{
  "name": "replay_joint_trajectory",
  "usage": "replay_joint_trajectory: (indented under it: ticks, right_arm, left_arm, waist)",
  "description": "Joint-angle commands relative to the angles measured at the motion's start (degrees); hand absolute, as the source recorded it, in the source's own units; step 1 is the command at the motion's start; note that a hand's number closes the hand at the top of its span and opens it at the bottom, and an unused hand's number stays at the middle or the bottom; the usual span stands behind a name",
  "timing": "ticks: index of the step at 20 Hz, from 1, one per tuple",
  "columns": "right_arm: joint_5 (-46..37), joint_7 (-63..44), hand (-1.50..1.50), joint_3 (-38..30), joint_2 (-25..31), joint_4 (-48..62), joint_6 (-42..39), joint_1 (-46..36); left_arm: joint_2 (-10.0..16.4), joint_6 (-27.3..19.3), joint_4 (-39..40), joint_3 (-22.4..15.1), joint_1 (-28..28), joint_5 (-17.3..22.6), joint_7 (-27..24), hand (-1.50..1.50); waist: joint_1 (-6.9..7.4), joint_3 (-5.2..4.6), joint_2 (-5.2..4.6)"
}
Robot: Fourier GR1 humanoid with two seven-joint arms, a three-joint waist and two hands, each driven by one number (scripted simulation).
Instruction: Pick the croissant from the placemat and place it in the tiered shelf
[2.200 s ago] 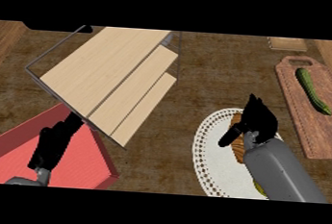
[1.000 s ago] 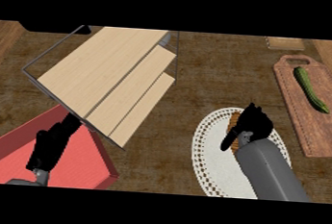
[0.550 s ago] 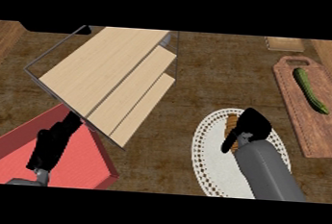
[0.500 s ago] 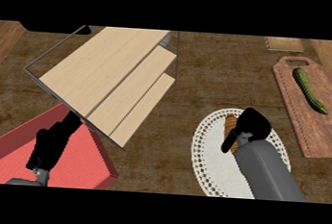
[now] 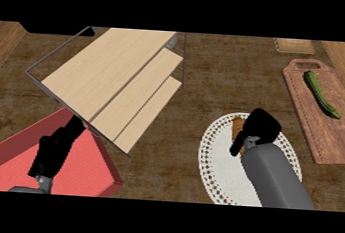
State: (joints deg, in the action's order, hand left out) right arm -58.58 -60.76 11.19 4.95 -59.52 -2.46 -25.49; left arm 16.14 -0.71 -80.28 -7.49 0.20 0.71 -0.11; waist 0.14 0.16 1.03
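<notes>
I'm watching the robot's right hand [image 5: 262,125] pressing in over the golden-brown croissant [image 5: 238,127] and covering most of it. Only a sliver is peeking out at that hand's left side. The pastry is lying on the round white lace placemat [image 5: 217,166], which is spreading out beneath the hand and back under the forearm. The hand is coming at it from above, I'd judge because the croissant is lying flat. I cannot tell whether it is already clamped on the croissant or only poised over it.

The light wooden tiered shelf with the thin metal frame [image 5: 111,79] is standing well off to that hand's left, its steps facing up to be loaded from above. The left hand [image 5: 53,151] is resting with straight, relaxed fingers over the red rectangular tray [image 5: 91,168], holding nothing. To the right hand's right, a brown wooden cutting board [image 5: 329,143] is carrying a long green cucumber [image 5: 322,93].

I'm counting one croissant, one placemat, one shelf showing three wooden steps, one tray, one board, one cucumber and two hands.
</notes>
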Motion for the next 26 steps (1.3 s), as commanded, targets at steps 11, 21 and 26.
replay_joint_trajectory:
  ticks: [11,21,26]
  right_arm:
    - [8.8,49.8,1.50,16.3,7.0,-15.1,-14.5,-6.9]
    - [28.3,61.0,1.50,-5.0,15.5,-28.8,-19.6,-13.7]
    - [33.5,55.1,1.50,-10.6,14.5,-29.1,-24.3,-20.6]
  left_arm:
    - [-0.7,2.0,1.0,-0.2,-0.8,0.6,1.5,0.00]
    - [-1.9,-0.4,-2.5,-1.1,0.0,-1.4,5.6,0.00]
    - [-0.5,3.1,2.8,1.6,0.0,0.0,0.4,0.00]
  waist:
    - [0.31,-0.05,-0.82]
    - [-0.68,-0.11,-0.85]
    - [-0.19,-0.21,-1.00]
